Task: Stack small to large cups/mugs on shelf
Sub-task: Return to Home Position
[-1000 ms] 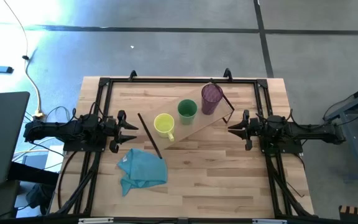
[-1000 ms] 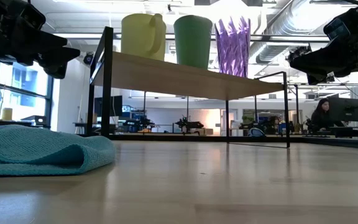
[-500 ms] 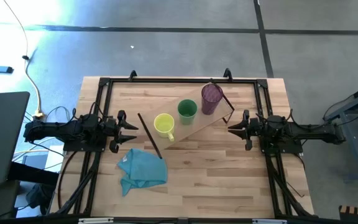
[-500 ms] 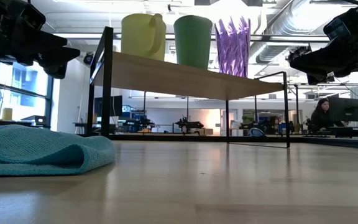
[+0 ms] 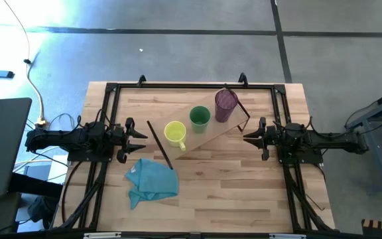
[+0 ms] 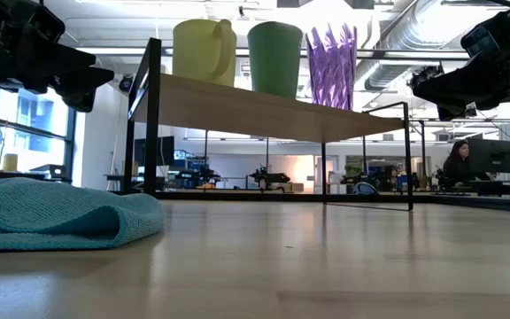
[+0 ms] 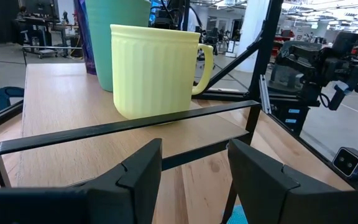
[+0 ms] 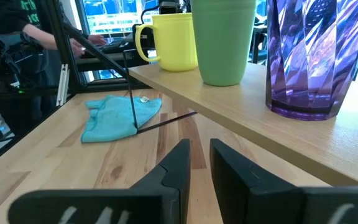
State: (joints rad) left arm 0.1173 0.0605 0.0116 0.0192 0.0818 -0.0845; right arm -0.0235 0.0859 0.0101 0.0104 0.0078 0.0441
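Left gripper (image 5: 140, 141) and right gripper (image 5: 247, 137) flank the shelf (image 5: 205, 137).

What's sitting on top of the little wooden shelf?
Three cups stand upright in a row on the shelf: a yellow mug, a green cup, then a purple tumbler. The bits of board under their bottoms are covered, so those cannot be seen.

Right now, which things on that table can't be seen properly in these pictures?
Left wrist view: translucent purple tumbler, only a sliver behind the green cup; the short yellow handled mug partly covers that cup.
Right wrist view: tumbler's rim cut off by the top edge.
Low view: teal cloth cut off at the left edge.
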